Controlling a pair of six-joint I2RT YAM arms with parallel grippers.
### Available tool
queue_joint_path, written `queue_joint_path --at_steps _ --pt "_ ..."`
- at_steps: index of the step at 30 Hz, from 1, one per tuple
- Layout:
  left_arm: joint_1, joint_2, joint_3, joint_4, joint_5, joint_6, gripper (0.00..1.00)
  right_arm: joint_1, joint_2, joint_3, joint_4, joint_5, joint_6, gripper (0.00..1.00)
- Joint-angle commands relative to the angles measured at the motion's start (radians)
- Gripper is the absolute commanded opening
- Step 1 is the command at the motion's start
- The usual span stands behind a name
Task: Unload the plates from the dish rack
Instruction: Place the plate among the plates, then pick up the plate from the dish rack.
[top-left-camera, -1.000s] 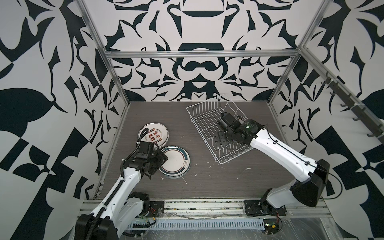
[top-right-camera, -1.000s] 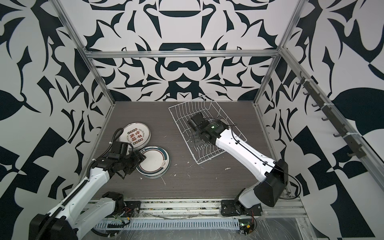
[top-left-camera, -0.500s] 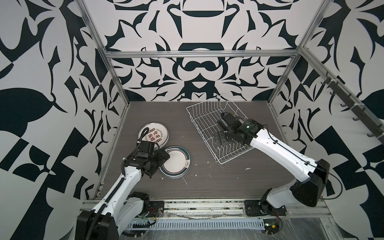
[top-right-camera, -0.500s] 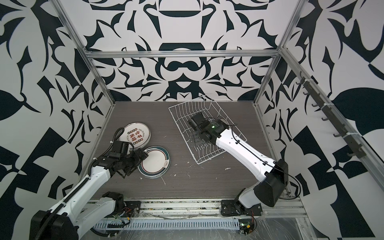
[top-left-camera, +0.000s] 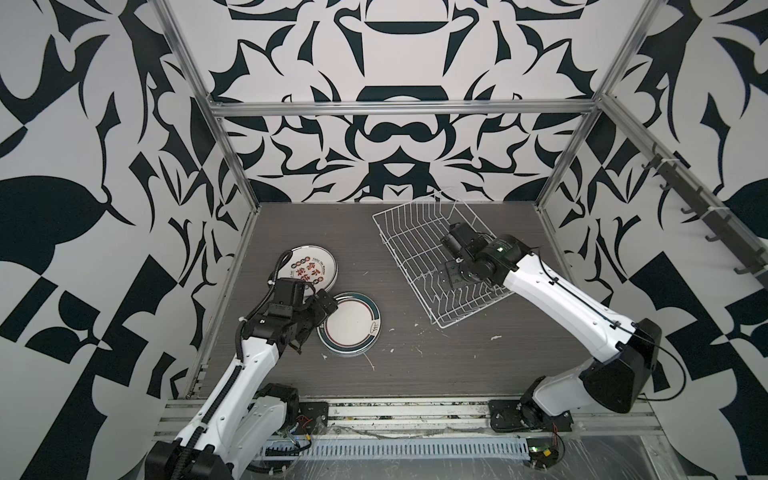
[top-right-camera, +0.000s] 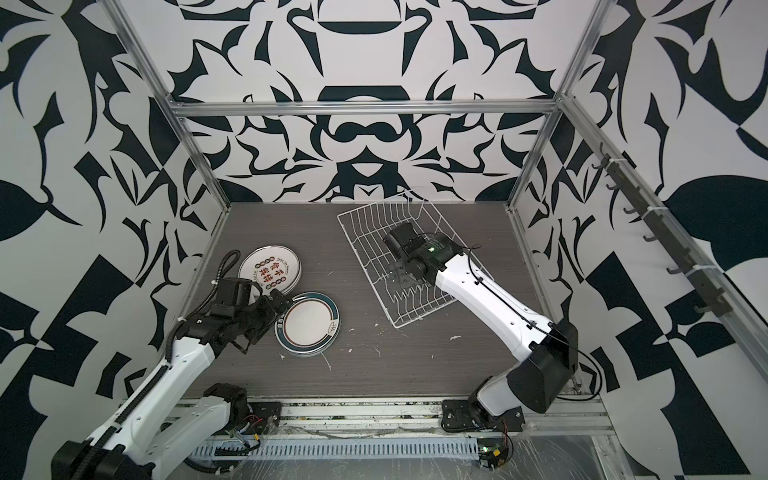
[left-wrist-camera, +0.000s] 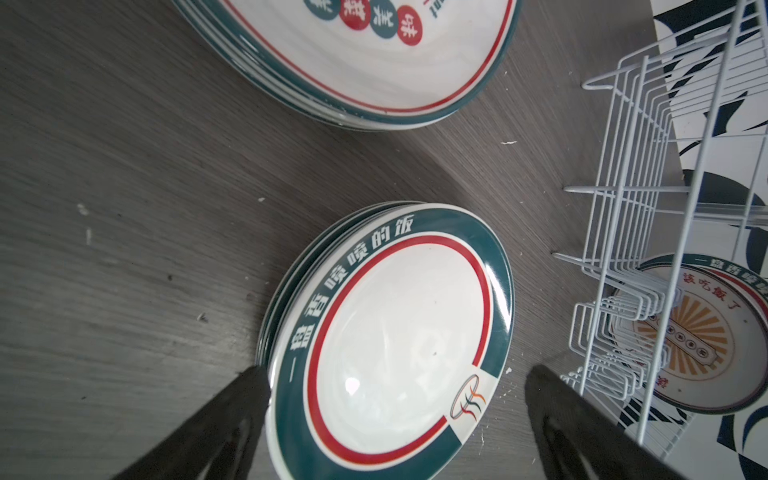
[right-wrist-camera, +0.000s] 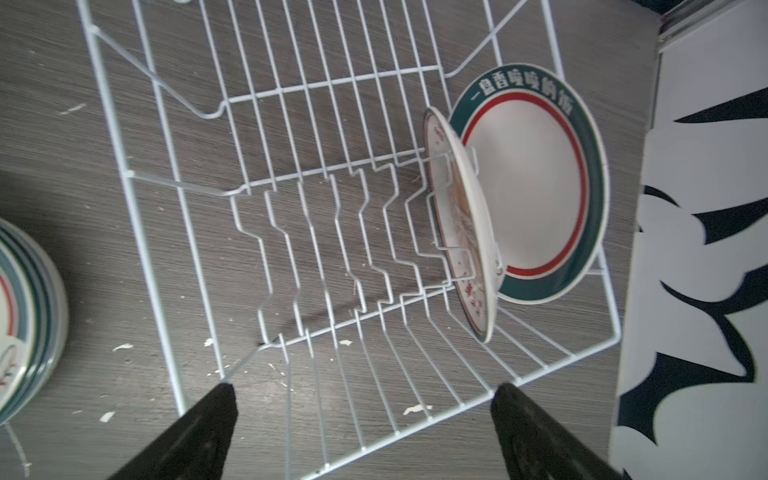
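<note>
Left gripper (left-wrist-camera: 397, 376), wide apart, sits beside stacked white green-rimmed plates (top-left-camera: 351, 326), left of middle. Right gripper (right-wrist-camera: 363, 390), apart too, hangs over the white dish rack (top-left-camera: 411, 237), two plates (right-wrist-camera: 536, 195) standing inside.

Top views look down; close wrist views apparently share dish rack (right-wrist-camera: 311, 176).

table (top-left-camera: 415, 374): dark woodgrain, white flecks (top-left-camera: 495, 337) | walls (top-left-camera: 399, 62): black-white pattern | hook rail (top-left-camera: 711, 216): right wall

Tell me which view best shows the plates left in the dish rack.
Right wrist: two plates stand in the dish rack, unobstructed. Left wrist shows both through the wires; in both top views the right arm hides them.
</note>
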Motion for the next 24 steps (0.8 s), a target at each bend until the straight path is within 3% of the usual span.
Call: queue_joint_path --at_steps 1,7,13,24 --pt "0.004 -0.002 0.038 -0.037 -0.012 0.018 0.99 -0.027 0.024 0.033 -0.046 0.097 -0.051 1.0" --pt "0.004 -0.023 0.037 -0.027 -0.007 0.008 0.99 -0.073 0.108 0.047 -0.054 0.185 -0.101 1.0" --pt "0.004 -0.086 0.04 -0.082 -0.092 0.003 0.99 -0.097 0.204 0.074 -0.03 0.215 -0.123 0.98" --pt "0.005 -0.135 0.046 -0.131 -0.143 -0.038 0.99 -0.137 0.346 0.133 -0.004 0.244 -0.137 0.77"
